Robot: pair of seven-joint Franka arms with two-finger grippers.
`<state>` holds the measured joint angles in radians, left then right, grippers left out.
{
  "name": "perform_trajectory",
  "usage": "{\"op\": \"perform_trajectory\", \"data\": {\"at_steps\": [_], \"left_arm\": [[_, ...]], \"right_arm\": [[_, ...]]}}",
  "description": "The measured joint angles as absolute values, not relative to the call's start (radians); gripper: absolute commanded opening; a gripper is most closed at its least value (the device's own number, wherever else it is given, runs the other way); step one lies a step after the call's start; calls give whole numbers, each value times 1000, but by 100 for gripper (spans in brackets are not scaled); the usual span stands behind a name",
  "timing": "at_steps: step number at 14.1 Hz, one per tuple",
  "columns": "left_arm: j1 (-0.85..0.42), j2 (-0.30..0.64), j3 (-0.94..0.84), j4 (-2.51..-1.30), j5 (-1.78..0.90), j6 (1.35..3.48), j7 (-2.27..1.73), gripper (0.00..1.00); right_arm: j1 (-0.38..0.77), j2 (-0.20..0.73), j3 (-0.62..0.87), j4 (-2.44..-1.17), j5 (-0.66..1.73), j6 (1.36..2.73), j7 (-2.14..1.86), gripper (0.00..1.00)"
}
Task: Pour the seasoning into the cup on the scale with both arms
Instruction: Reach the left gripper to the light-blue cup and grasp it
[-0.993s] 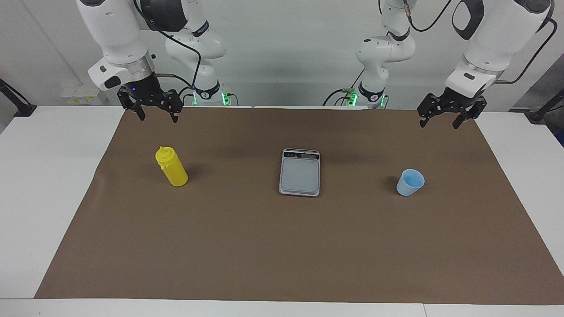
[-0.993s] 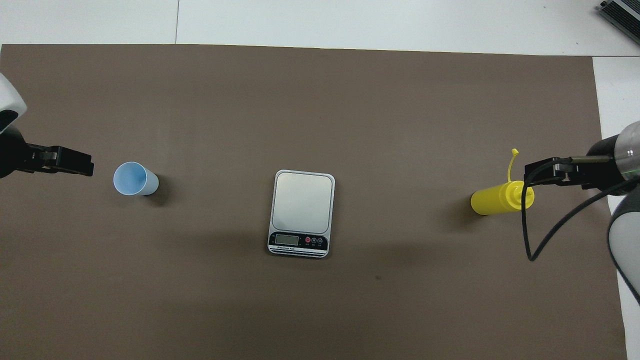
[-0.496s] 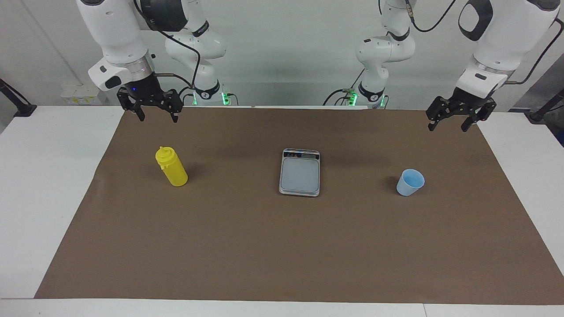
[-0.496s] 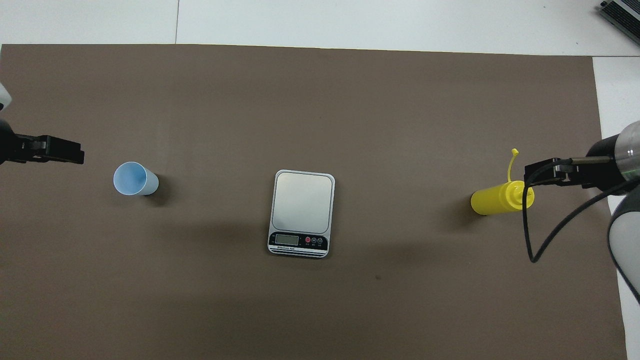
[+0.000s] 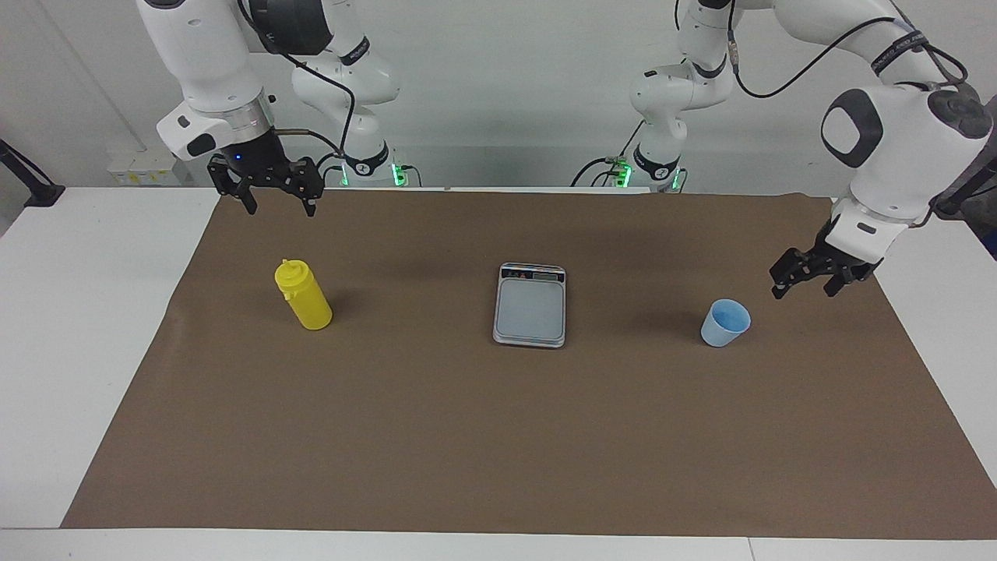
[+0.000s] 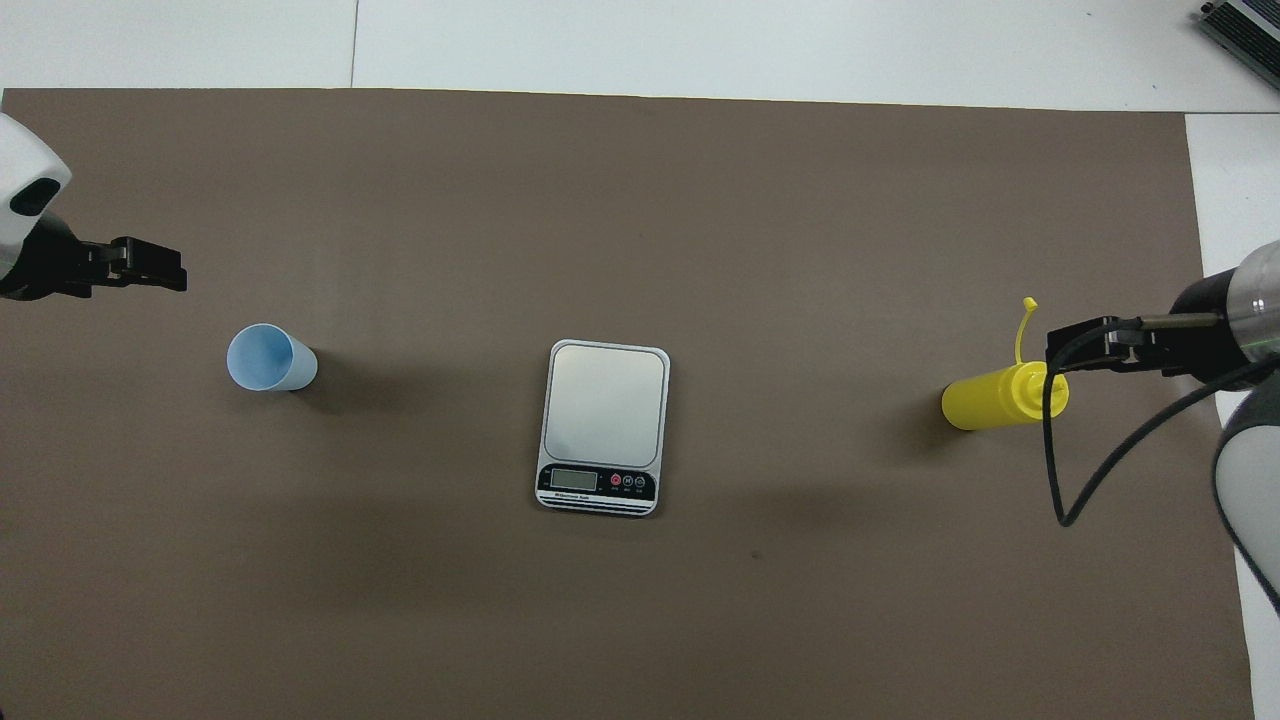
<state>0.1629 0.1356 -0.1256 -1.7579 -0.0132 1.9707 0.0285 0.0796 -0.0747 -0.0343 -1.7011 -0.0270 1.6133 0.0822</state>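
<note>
The seasoning, a yellow squeeze bottle, stands upright on the brown mat toward the right arm's end. My right gripper hangs open above it, apart from it. The silver-grey scale lies mid-table with nothing on its plate and its display end toward the robots. The light blue cup stands upright on the mat toward the left arm's end. My left gripper is open and high over the mat near the cup, not touching it.
A brown mat covers most of the white table. A black cable loops down from the right arm's wrist beside the bottle. A dark object sits off the mat at a table corner.
The left arm has swung down and out from the mat's robot-side edge toward the cup. The right arm, bottle, cup and scale have not moved.
</note>
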Motion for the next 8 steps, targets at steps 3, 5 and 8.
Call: {"op": "perform_trajectory", "data": {"at_steps": [3, 5, 8], "left_arm": [[169, 143, -126, -1888, -14, 2112, 26, 100], [169, 143, -127, -1945, -16, 2154, 12, 100], [167, 142, -132, -1985, -20, 2167, -21, 100]], "right_arm": [[81, -75, -34, -1701, -27, 1613, 82, 100], [81, -75, -34, -1701, -27, 1613, 82, 100], [81, -75, -35, -1701, -27, 1610, 82, 100]]}}
